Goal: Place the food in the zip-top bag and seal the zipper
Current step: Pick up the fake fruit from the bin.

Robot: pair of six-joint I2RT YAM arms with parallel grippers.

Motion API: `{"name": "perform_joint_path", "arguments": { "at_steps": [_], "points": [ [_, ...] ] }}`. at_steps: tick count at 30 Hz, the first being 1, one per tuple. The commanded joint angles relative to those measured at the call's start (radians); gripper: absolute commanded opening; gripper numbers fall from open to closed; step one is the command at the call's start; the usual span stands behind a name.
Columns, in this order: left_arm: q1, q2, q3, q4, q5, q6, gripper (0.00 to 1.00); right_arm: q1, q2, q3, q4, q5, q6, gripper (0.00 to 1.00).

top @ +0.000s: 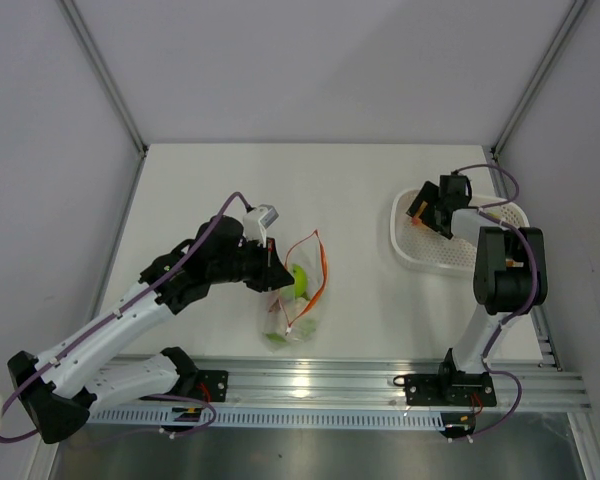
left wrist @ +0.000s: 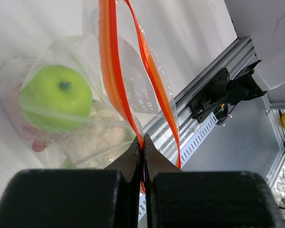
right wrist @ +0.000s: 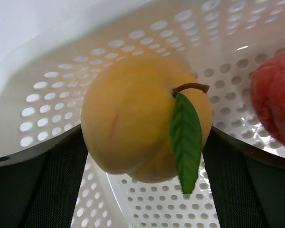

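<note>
The zip-top bag [top: 292,305] lies near the table's front, clear and crinkly, its mouth held up. My left gripper [top: 273,262] [left wrist: 143,142] is shut on the red-orange zipper [left wrist: 109,61] partway along one side, and the mouth gapes open. Inside the bag are a green apple [left wrist: 54,97], a whitish piece [left wrist: 92,140] and something red [left wrist: 38,145]. My right gripper [top: 425,215] [right wrist: 146,135] is down in the white basket [right wrist: 47,95]. Its jaws stand wide on either side of a yellow-orange peach [right wrist: 133,109] with a green leaf.
The perforated white basket [top: 410,250] sits at the back right of the table. A red fruit [right wrist: 275,95] lies in it beside the peach. An aluminium rail [top: 310,380] runs along the near edge, just in front of the bag.
</note>
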Motion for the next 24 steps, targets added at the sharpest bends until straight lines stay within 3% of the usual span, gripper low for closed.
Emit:
{"name": "perform_joint_path", "arguments": {
  "at_steps": [1,9,17,21,22,24],
  "points": [
    [0.011,0.001,0.006,0.024,0.022,0.007,0.01,-0.02,0.013,0.021,0.048,-0.003,-0.02,0.93],
    [0.011,-0.005,0.004,0.021,0.022,0.001,0.01,-0.025,0.003,0.015,0.096,-0.024,-0.068,0.83],
    [0.011,-0.014,0.004,0.01,0.019,-0.001,0.01,-0.025,-0.045,0.001,0.076,-0.02,-0.066,0.61],
    [0.009,-0.026,-0.002,0.008,0.017,-0.004,0.0,-0.022,-0.145,-0.034,0.027,-0.011,-0.045,0.25],
    [0.011,-0.031,-0.005,0.007,0.015,-0.005,0.01,-0.019,-0.168,-0.042,0.011,0.0,-0.043,0.09],
    [0.011,-0.034,-0.007,0.005,0.012,-0.005,0.01,-0.006,-0.248,-0.048,-0.033,0.021,-0.054,0.01]
  ]
}}
